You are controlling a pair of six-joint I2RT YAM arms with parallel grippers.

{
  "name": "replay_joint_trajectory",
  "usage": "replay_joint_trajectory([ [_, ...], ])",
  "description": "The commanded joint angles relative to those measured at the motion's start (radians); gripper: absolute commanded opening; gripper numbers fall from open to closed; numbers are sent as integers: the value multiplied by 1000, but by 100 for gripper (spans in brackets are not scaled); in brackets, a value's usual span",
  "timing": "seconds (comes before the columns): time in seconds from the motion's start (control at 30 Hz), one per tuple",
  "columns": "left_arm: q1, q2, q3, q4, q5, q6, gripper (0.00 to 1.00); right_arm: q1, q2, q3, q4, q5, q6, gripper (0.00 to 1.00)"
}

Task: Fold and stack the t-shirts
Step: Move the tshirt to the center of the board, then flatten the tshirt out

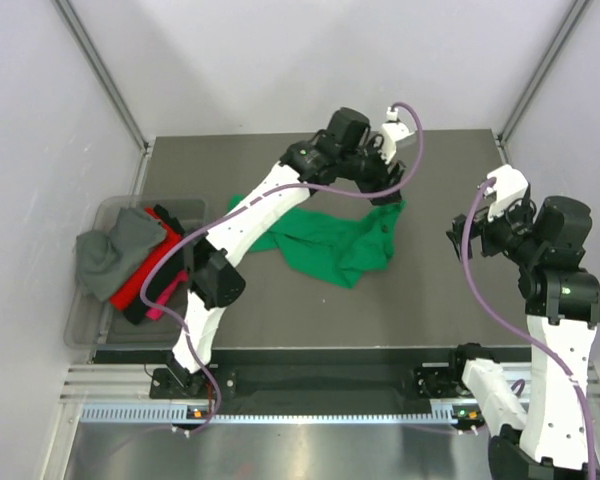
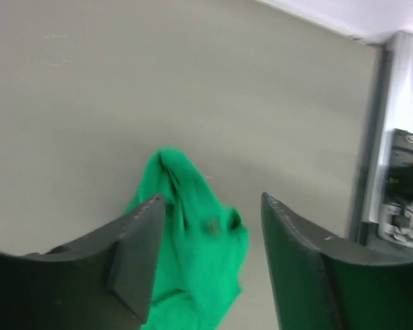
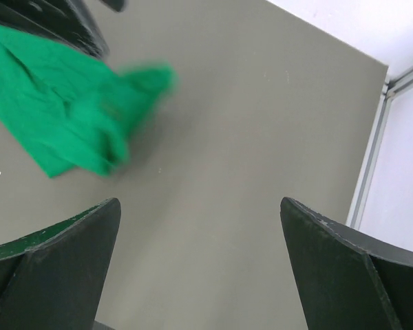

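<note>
The green t-shirt [image 1: 330, 245] lies crumpled in a loose heap on the dark table [image 1: 280, 310]. The left gripper [image 2: 213, 203] hangs over its far end with fingers spread. The right gripper [image 3: 199, 206] gapes wide off to the side.

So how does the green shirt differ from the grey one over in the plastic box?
The green shirt lies alone on the dark table, partly spread out; the grey shirt sits bunched on a red shirt in the clear bin. The left hand hovers open above the green shirt's corner; no hand is near the grey shirt. Both are rumpled, and neither is folded yet.
</note>
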Motion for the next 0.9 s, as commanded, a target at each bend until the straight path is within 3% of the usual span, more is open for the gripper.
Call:
replay_joint_trajectory([
  [0.0,-22,-4,111,63,-158,3,70,-2,-31,-23,-14,-16,-41,100],
  [0.1,-13,-43,95,43,-343,51,72,-2,-36,-58,0,-38,-60,99],
  [0.17,29,-107,8,26,-379,57,72,0,-21,-87,23,-71,-75,100],
  [0.23,71,-171,-95,28,-379,31,70,3,14,-107,38,-135,-110,98],
  [0.33,149,-350,-383,32,-390,49,69,41,105,-120,97,-175,-134,96],
  [0.57,333,-634,-759,57,-348,51,69,280,418,-63,137,-63,-181,91],
  [0.73,395,-731,-895,74,-290,17,68,319,721,35,79,-117,-140,88],
  [0.87,427,-767,-948,89,-262,2,68,320,794,26,78,-97,-135,87],
])
